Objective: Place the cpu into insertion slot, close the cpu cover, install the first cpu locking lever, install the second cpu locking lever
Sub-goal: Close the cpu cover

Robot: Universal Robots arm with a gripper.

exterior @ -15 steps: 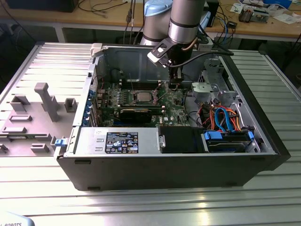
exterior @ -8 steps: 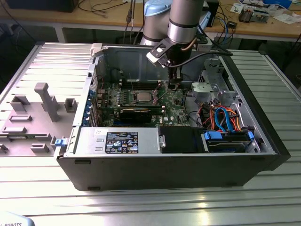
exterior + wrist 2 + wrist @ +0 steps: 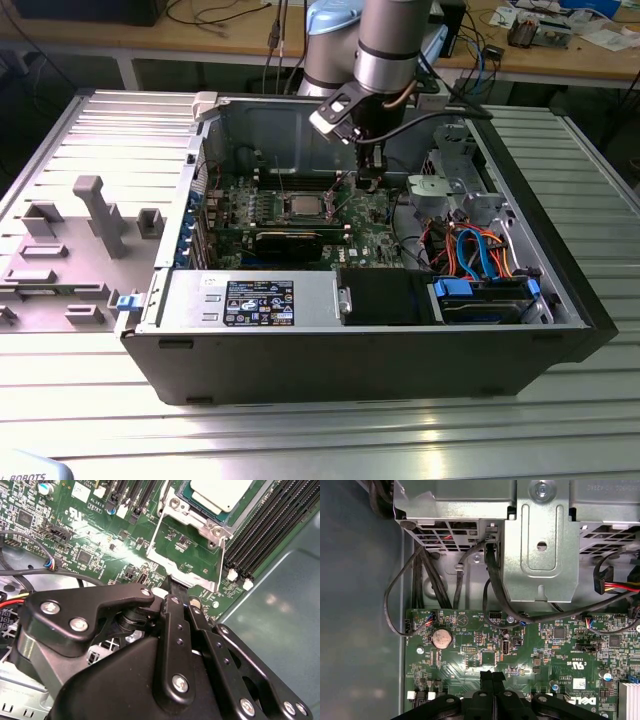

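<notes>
The cpu [image 3: 220, 491], with a silver-grey top, lies in the insertion slot [image 3: 303, 207] on the green board of the open computer case. A silvery cpu cover [image 3: 200, 522] frames its edge. Two thin wire levers [image 3: 152, 535] run from the socket's sides toward my fingers and meet a silvery bar [image 3: 192, 580]. My gripper [image 3: 181, 594] is shut, its tips down at that bar; they do not pinch it. In the exterior view the gripper [image 3: 369, 183] hangs just to the exterior view's right of the socket. The first wrist view has the closed fingertips [image 3: 492, 676] above the board.
Long black memory slots [image 3: 270, 525] flank the socket. A black expansion card [image 3: 290, 240] lies in front of it. A metal drive cage [image 3: 450, 185] and orange and blue cables [image 3: 480, 250] fill the exterior view's right. Black cables [image 3: 492, 590] cross the board's edge.
</notes>
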